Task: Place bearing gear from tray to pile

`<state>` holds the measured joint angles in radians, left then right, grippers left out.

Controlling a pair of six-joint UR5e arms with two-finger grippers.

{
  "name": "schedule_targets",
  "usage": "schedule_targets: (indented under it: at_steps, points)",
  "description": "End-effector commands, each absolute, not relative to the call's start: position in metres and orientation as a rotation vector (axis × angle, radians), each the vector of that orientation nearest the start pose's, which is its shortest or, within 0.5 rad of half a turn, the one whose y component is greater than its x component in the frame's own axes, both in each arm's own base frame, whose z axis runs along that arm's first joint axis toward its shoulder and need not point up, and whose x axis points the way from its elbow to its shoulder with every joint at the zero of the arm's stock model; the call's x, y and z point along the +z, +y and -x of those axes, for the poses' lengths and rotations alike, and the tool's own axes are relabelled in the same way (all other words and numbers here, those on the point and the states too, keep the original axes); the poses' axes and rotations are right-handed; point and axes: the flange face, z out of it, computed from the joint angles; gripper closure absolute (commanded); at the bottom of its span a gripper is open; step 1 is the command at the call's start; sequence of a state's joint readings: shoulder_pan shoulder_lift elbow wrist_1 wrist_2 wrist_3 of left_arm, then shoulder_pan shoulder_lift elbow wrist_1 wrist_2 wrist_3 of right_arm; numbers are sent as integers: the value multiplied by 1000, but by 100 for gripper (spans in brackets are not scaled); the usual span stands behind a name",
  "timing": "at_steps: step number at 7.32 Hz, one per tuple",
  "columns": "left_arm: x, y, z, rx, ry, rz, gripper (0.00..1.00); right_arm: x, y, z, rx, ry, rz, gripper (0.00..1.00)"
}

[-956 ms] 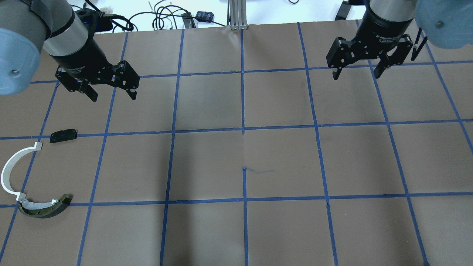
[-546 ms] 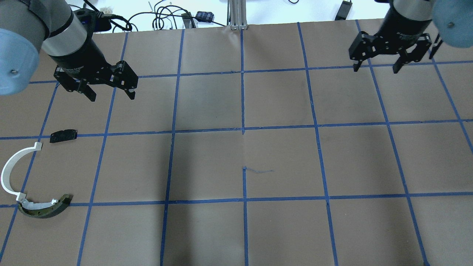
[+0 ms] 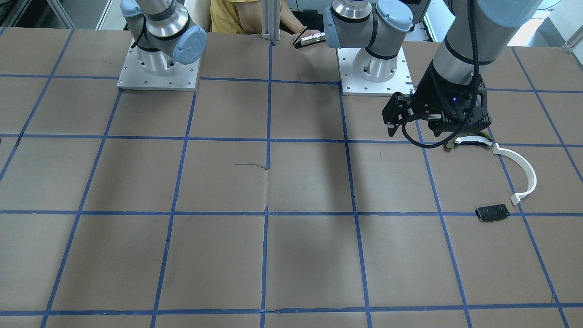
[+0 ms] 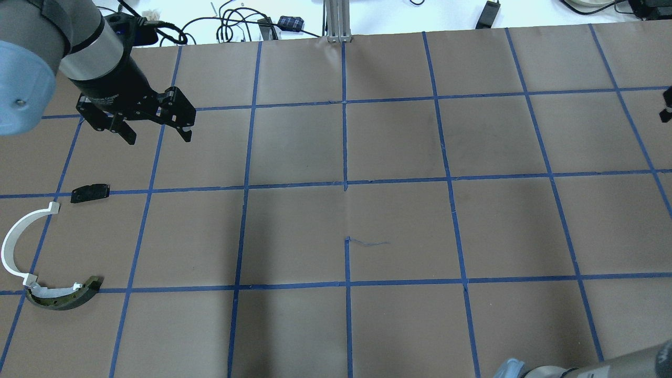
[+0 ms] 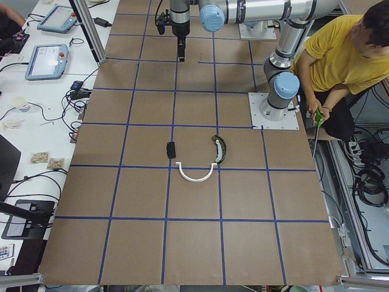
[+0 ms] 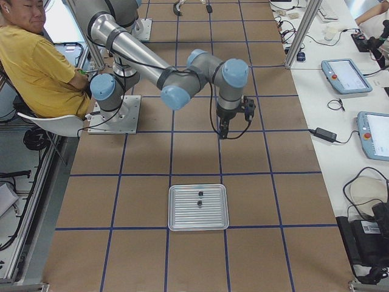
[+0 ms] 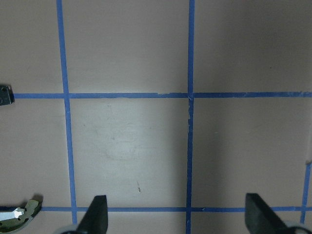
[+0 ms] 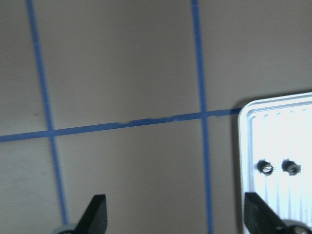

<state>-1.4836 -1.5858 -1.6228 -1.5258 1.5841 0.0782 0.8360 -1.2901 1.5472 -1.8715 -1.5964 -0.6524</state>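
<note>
- Fingertips of the left gripper stand apart with nothing between them, over brown paper gridded with blue tape.
- Right wrist view: the right gripper is likewise spread. Two small bearing gears sit side by side on the ribbed metal tray.
- Overhead: the pile lies at the table's left side. It comprises a white arc strip, a black plate set apart from it, and a dark curved piece touching the arc's end. Cables lie past the far edge.
- Front-facing: the left gripper covers part of the dark curved piece.
- Right side view: the tray is well apart from the pile. An operator in yellow sits beside the bases.
</note>
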Motion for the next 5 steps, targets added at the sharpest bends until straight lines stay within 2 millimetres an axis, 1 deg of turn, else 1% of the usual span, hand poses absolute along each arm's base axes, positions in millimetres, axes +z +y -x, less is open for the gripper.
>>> schedule_targets:
  at_steps: [1, 2, 3, 4, 5]
  points:
    - [457, -504, 88, 42, 3130, 14, 0, 301, -499, 436, -40, 3265, 40, 0]
    - [458, -504, 89, 40, 3128, 12, 0, 255, -495, 461, -5, 3238, 29, 0]
    - [457, -504, 89, 40, 3128, 12, 0, 234, -497, 466, 6, 3238, 117, 0]
    - [457, -504, 89, 38, 3128, 12, 0, 231, -497, 466, 18, 3229, 226, 0]
    - [455, -504, 89, 40, 3130, 12, 0, 223, -496, 467, 37, 3204, 327, 0]
